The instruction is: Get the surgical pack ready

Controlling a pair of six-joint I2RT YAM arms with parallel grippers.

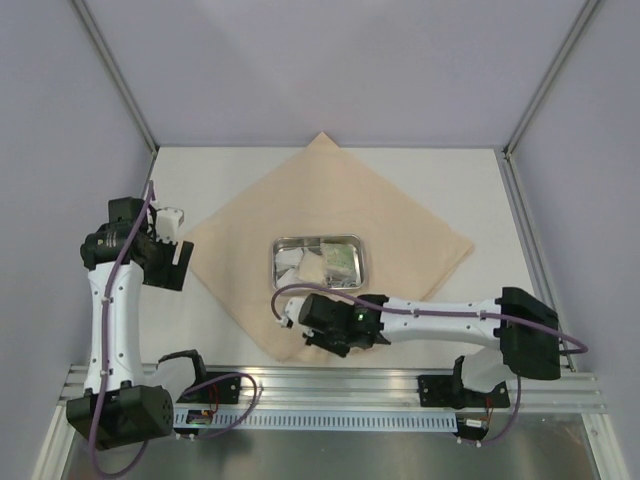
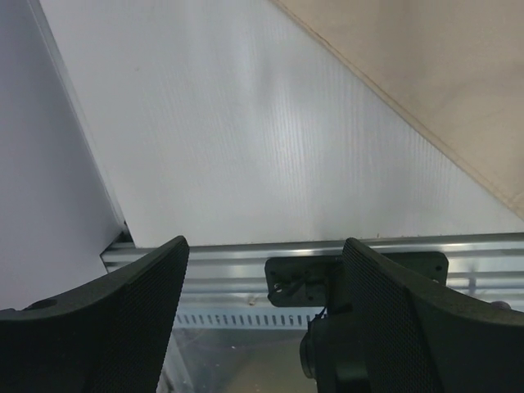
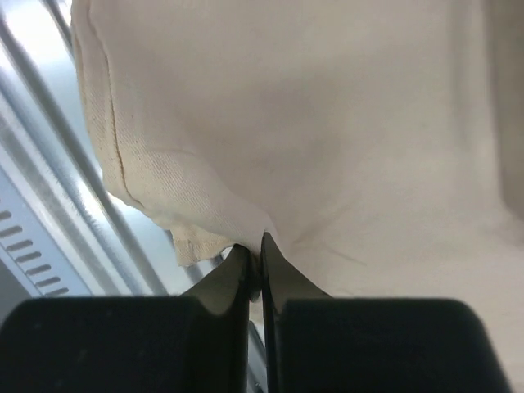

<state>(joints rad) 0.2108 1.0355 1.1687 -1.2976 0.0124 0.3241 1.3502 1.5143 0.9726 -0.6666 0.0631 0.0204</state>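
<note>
The surgical pack's beige cloth [image 1: 400, 215] lies flat as a diamond on the white table. At its middle sits a shiny steel tray [image 1: 367, 262] holding white gauze [image 1: 290, 262] and a pale packet [image 1: 341, 258]. My right gripper [image 1: 292, 328] is at the cloth's near corner. In the right wrist view that gripper [image 3: 255, 246] is shut on a pinched fold of the cloth [image 3: 327, 123], close to its hemmed edge. My left gripper [image 1: 178, 237] hovers off the cloth's left corner. It stands open [image 2: 264, 254] with nothing between its fingers, and the cloth's edge [image 2: 426, 65] runs across the upper right.
An aluminium rail [image 1: 330, 385] runs along the table's near edge, right under the pinched corner. Grey walls close in the left, back and right, with frame posts [image 1: 118, 75] at the back corners. The left arm's base [image 2: 307, 278] shows between the left fingers.
</note>
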